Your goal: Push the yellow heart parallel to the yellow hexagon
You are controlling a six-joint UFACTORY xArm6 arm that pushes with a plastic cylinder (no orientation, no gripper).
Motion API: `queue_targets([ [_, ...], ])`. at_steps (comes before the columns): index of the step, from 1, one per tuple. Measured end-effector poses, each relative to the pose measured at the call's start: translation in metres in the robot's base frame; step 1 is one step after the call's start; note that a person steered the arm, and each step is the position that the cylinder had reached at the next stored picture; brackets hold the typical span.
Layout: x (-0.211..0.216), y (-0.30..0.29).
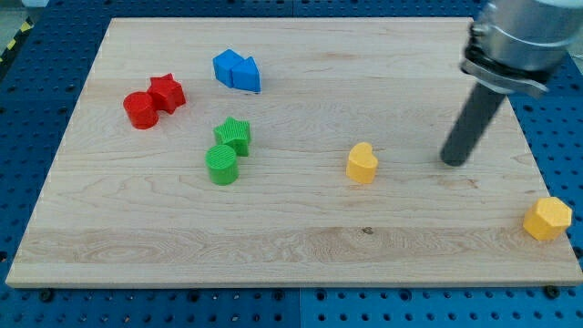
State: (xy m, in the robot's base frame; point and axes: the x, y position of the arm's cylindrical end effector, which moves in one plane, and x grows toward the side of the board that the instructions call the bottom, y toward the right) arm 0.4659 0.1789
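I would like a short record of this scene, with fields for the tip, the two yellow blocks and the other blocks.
tip: my tip rests on the board, at the view's right of the yellow heart, apart from it
yellow hexagon: near the board's bottom right corner
other blocks: red pair, blue pair, green pair, all at the view's left

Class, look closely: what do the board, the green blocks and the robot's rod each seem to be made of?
Board: pale wood, matte, with visible grain and a small knot. Green star and green cylinder: probably plastic, with fine ridged lines, perhaps 3D-printed. Rod ending at my tip, to the right of the yellow heart: dark and matte; whether metal or plastic cannot be told.
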Motion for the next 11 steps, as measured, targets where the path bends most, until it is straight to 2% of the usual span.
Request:
queue_targets([
  [2,-0.011,-0.113],
  [3,-0.011,-0.15],
  [6,0.015,-0.147],
  [7,0.009,-0.118],
  [8,0.019,-0.086],
  [10,0.063,-0.076],
  [11,0.064,-0.041],
])
